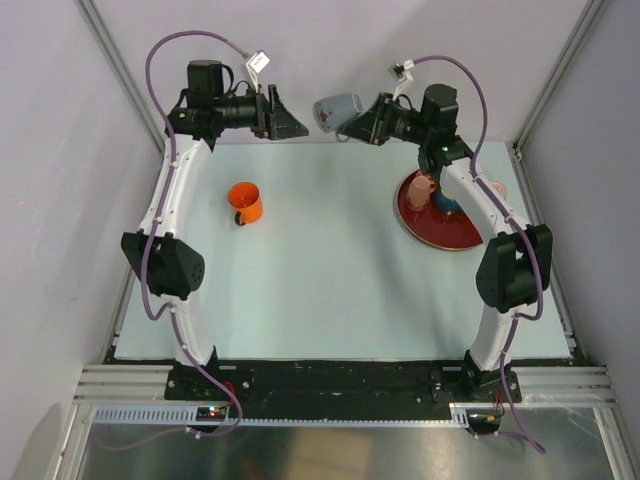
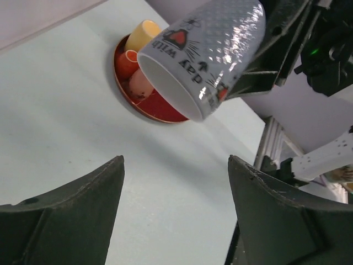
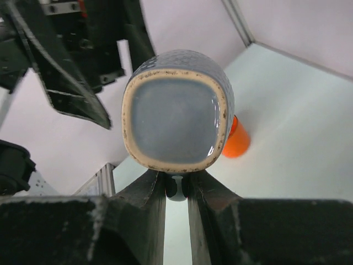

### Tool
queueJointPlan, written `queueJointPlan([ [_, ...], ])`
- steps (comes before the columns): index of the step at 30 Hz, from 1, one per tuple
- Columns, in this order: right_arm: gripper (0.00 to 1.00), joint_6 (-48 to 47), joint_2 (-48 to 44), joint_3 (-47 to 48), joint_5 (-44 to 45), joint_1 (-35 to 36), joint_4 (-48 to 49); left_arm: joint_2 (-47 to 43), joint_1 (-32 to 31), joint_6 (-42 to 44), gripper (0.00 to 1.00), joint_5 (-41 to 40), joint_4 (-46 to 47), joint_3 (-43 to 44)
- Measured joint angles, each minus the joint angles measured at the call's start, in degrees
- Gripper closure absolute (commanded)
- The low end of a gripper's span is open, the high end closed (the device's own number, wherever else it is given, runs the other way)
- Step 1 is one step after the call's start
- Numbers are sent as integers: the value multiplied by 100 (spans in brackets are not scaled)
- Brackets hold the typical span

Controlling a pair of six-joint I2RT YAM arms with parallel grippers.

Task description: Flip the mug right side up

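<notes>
Hanging in the air over the far edge of the table, the grey mug is gripped by the right gripper, whose two fingers are clenched close together on the mug's handle just under its body, as the right wrist view shows. The mug lies roughly sideways rather than upright: its glazed base faces the right wrist camera, and its white-lined mouth points toward the left gripper. The textured side carries red and black print, seen upside down in the left wrist view. The left gripper is released, its fingers spread wide with nothing between them, facing the mug's mouth from a short way off and not touching it. On the table's left part an orange mug stands upright, mouth up, well apart from both grippers. On the right part sits a red plate, partly under the right arm, holding a yellow cup, a small orange cup and a pink rounded object crowded together.
</notes>
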Motion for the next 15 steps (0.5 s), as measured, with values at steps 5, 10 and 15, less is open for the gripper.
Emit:
queueJointPlan([
  [5, 100, 260, 166, 337, -96, 227, 393, 44, -2, -702, 21, 186, 643, -125],
  [10, 100, 363, 321, 459, -153, 352, 538, 44, -42, -1327, 27, 236, 1307, -378],
  [15, 100, 393, 468, 481, -142, 424, 527, 31, -136, -1711, 39, 293, 1786, -382],
])
